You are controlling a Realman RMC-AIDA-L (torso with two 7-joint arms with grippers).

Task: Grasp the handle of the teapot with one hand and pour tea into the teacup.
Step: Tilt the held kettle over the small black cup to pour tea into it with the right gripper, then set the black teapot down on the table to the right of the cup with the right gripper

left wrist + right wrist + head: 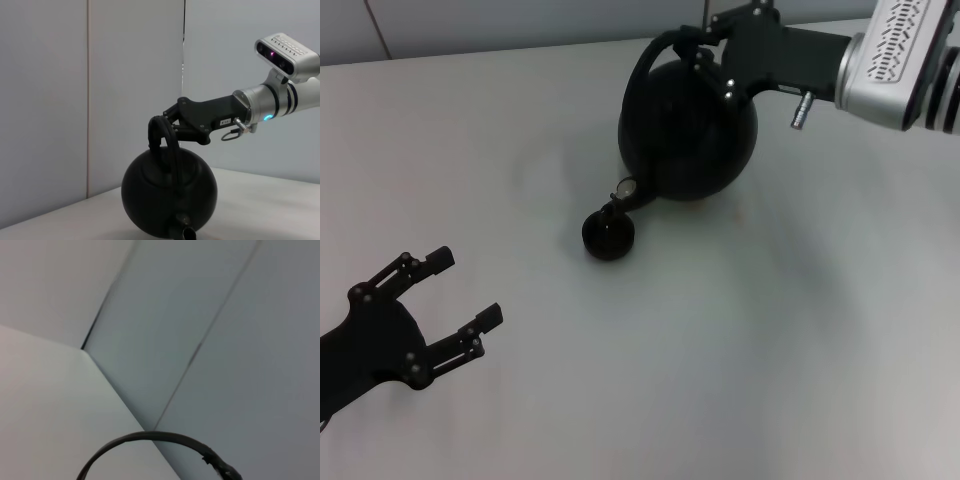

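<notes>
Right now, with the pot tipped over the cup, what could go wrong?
The teapot hangs tilted from its handle in the right gripper; it might swing or slip. Its spout sits right above the small teacup, so tea could overshoot. The left gripper waits open, not steadying the cup.

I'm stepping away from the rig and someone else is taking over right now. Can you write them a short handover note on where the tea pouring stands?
Right gripper: jaws shut on the handle, holding the teapot tipped spout-down.
Left gripper: jaws open, idle over the table at the near left, holding nothing.
Teacup: upright on the table, directly under the spout.
Done: handle grasped, pot tilted over the cup.
Left: whether tea is flowing cannot be seen; finish the pour, level the pot, set it down and release.
</notes>
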